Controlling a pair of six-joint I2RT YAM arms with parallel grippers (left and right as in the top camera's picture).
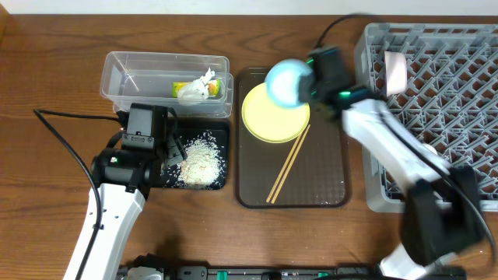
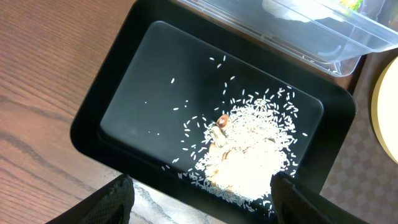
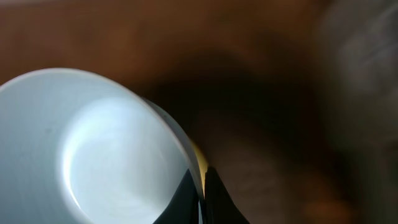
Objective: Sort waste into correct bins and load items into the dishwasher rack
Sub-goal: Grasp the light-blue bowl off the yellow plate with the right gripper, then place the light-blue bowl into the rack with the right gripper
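My right gripper (image 1: 317, 80) is closed on the rim of the blue bowl (image 1: 286, 82), one finger inside and one outside, and holds it over the plate (image 1: 274, 117). My left gripper (image 2: 202, 185) hangs open and empty above the rice (image 2: 249, 155), which lies heaped in the black tray (image 2: 124, 106).

I judge the waste done: the wrapper (image 1: 189, 90) and tissue (image 1: 208, 79) lie in the tub (image 1: 117, 70) and the rice is binned. Two pale items sit in the rack (image 1: 467, 47), too blurred to tell bowl from cup. The blue bowl, the plate and the chopsticks (image 1: 288, 163) on the brown tray (image 1: 327, 179) remain to load.

I can read no writing anywhere, not even on the wrapper.
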